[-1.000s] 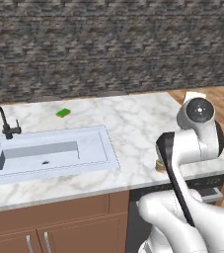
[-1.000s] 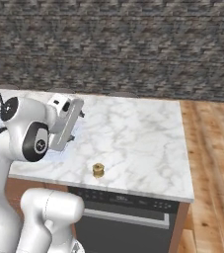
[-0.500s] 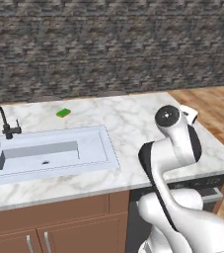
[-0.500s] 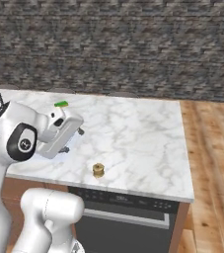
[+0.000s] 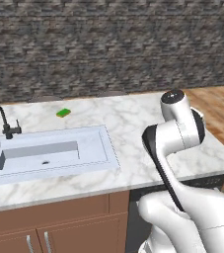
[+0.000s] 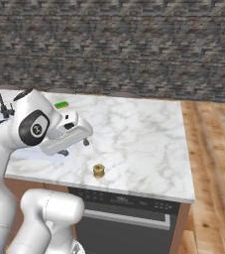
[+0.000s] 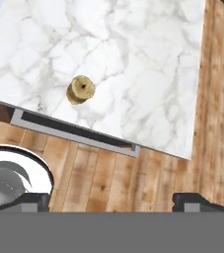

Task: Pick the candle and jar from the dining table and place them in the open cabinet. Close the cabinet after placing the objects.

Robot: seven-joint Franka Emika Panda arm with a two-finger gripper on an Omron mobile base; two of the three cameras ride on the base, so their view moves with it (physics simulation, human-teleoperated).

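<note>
I have the arm folded up over the dining table (image 6: 143, 134), its elbow high and the forearm angled down and forward so the hand hangs above the marble, clear of the surface. From the right base camera the gripper (image 6: 76, 147) sits well above the counter, its 2 dark finger tips spread wide — the jaws are fully apart and nothing is between them. In the hand camera the tips show at the bottom corners, far apart, looking down past the table's front edge to the wood floor (image 7: 133, 183).

The candle (image 6: 99, 170) stands upright on the table near its front edge, a little to the right of the gripper and nearer the edge, not touched. The hand camera has it too (image 7: 81, 89), a small gold knob on the marble just inside the edge, above the dark appliance front.

Farther left — the inset sink (image 5: 49, 153) with its black faucet (image 5: 5, 123), and a green sponge (image 5: 63, 113) lying behind it.
</note>
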